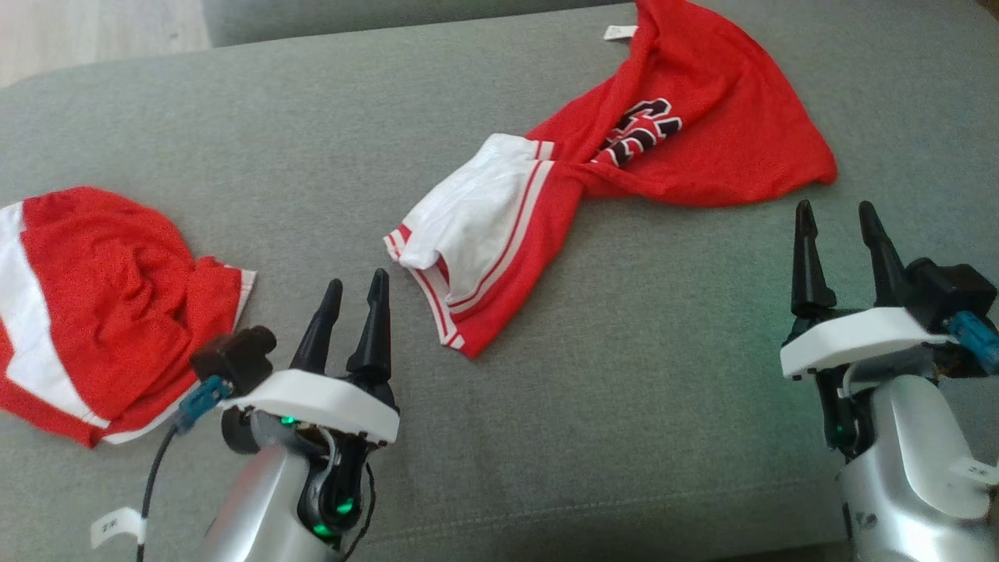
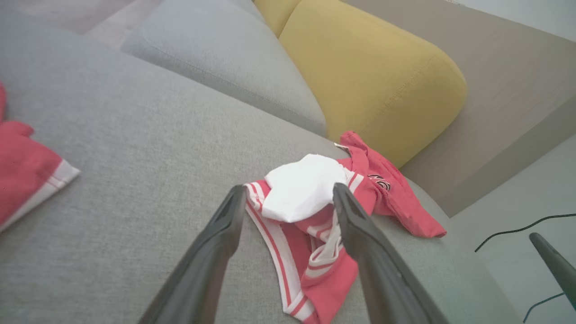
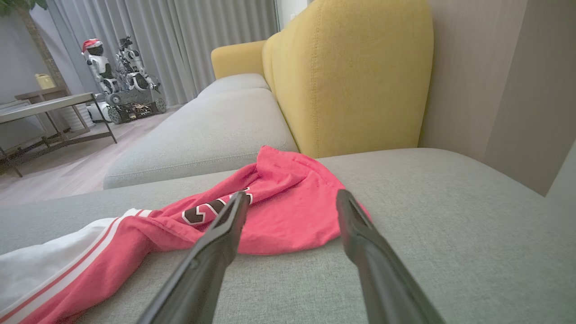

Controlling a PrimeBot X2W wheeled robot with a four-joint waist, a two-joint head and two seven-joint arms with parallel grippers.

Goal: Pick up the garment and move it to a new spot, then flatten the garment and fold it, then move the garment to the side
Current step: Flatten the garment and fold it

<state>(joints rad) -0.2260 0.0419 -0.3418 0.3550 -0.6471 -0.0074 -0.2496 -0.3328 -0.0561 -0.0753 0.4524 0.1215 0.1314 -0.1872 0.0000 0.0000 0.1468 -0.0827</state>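
Observation:
The garment [image 1: 562, 195] is a red jersey with white panels, stripes and dark lettering, twisted at its middle, lying on the grey sofa seat [image 1: 624, 406]. My left gripper [image 1: 357, 281] hovers open just left of its white striped end, with nothing between the fingers. In the left wrist view the open left gripper [image 2: 289, 189] points at the garment [image 2: 382, 198]. My right gripper [image 1: 835, 207] stands open just below the garment's right red corner. The right wrist view has the open right gripper [image 3: 292, 193] aimed at the red cloth [image 3: 148, 225].
A second crumpled red-and-white garment [image 1: 101, 304] lies at the seat's left. A yellow back cushion [image 3: 351, 76] rises behind the seat. The seat's edge drops to the floor with a black cable [image 2: 508, 234] at right. A low table [image 3: 49, 108] and toy robots [image 3: 121, 67] stand far off.

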